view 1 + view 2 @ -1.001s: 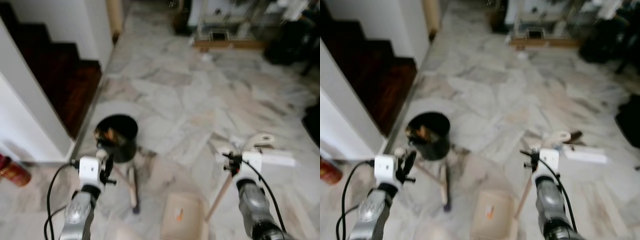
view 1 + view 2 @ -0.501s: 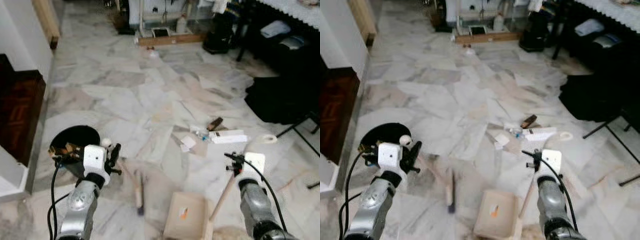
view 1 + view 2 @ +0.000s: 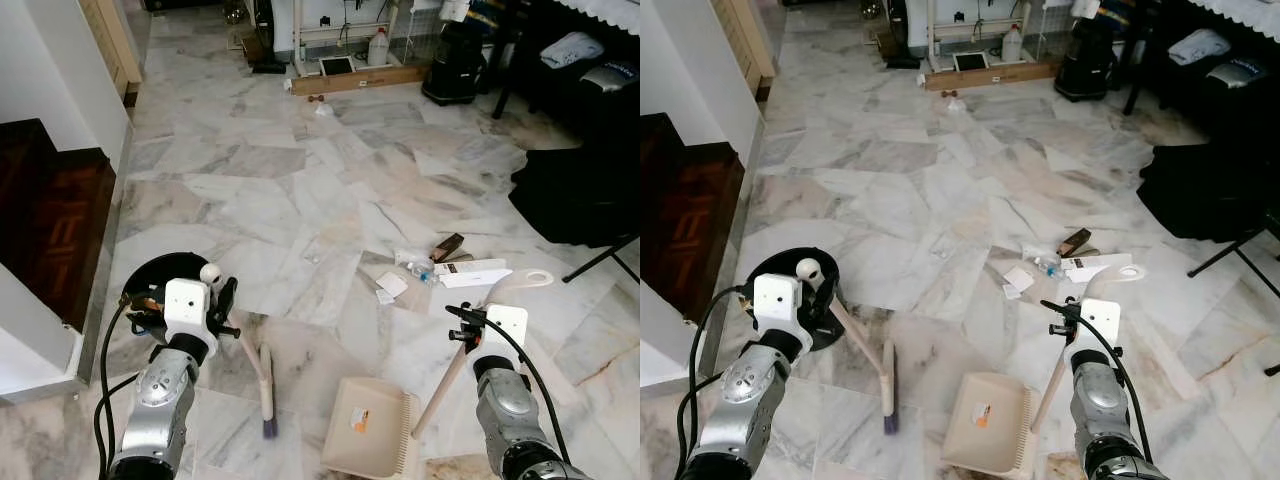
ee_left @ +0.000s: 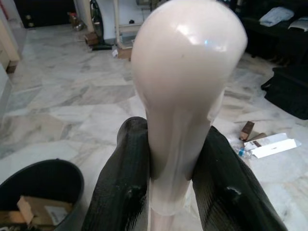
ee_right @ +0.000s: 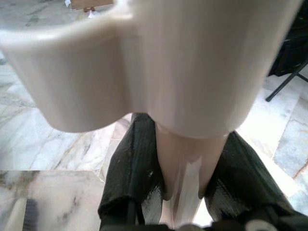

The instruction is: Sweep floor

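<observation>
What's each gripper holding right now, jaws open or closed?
Left gripper: jaws closed on the broom handle.
Right gripper: jaws closed on the dustpan handle.

Cream broom (image 3: 262, 372) and cream dustpan (image 3: 368, 440) on grey-veined white marble floor (image 3: 270, 190); black bin (image 3: 790, 275); dark brown stairs (image 3: 45, 215).

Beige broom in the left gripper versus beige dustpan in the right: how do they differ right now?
The beige broom ends in a narrow brush head; the beige dustpan ends in a wide flat tray. The broom's handle top is a rounded knob, the dustpan's a hanging loop. The left gripper is shut on the broom, the right gripper on the dustpan. Both touch the marble floor.
</observation>
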Motion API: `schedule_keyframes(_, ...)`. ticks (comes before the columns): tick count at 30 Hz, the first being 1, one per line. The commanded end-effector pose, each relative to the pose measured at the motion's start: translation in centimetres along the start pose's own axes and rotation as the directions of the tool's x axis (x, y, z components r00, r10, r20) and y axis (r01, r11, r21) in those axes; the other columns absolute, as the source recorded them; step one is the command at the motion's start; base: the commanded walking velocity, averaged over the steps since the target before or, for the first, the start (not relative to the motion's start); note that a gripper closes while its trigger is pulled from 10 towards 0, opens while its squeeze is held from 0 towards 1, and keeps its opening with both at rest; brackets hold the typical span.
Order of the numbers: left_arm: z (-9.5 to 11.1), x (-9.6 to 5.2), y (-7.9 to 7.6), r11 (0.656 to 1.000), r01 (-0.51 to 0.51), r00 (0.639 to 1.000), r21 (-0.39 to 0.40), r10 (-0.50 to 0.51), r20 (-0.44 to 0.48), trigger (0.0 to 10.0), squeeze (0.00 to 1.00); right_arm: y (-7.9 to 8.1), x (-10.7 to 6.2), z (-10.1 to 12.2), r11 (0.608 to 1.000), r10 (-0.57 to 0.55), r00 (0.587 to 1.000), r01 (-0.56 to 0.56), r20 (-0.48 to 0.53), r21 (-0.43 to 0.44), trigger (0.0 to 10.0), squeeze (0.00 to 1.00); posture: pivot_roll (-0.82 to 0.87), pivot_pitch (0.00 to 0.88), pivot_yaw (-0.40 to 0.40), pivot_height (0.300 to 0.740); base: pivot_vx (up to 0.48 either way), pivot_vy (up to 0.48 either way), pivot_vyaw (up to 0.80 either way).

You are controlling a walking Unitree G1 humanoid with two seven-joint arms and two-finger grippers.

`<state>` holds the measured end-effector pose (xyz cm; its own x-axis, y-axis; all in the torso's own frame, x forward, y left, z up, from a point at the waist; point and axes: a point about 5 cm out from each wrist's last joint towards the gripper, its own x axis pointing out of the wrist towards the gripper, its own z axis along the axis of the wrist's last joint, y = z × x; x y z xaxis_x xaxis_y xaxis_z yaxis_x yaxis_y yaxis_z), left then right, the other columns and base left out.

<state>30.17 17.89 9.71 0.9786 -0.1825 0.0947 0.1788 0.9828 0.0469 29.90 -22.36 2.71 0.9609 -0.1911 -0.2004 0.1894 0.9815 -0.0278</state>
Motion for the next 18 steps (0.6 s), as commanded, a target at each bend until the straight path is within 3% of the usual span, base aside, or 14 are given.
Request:
schedule_keyframes(1, 0.61, 0.37, 0.2, 1.0, -0.005, 1.0, 0.004, 0.005, 0.028, 10.0, 0.0, -0.13, 0.27, 0.69, 1.0, -0.009, 0.999, 0.008, 0.032, 0.02, 10.0, 0.0, 0.03, 0.065, 0.017, 0.74, 0.292, 0.0, -0.8)
schedule_keyframes(6, 0.62, 0.41, 0.31, 1.0, -0.011, 1.0, 0.004, 0.011, 0.027, 10.0, 0.0, -0.1, 0.3, 0.83, 1.0, -0.01, 0.999, 0.01, 0.041, 0.008, 10.0, 0.0, 0.03, 0.07, 0.017, 0.74, 0.323, 0.0, -0.67)
schedule_keyframes(18, 0.71, 0.64, 0.59, 1.0, -0.022, 0.999, 0.007, 0.022, 0.029, 10.0, 0.0, 0.26, 0.45, 1.04, 1.0, -0.001, 0.999, 0.001, 0.046, 0.008, 10.0, 0.0, 0.03, 0.076, 0.013, 0.74, 0.364, 0.0, 0.0)
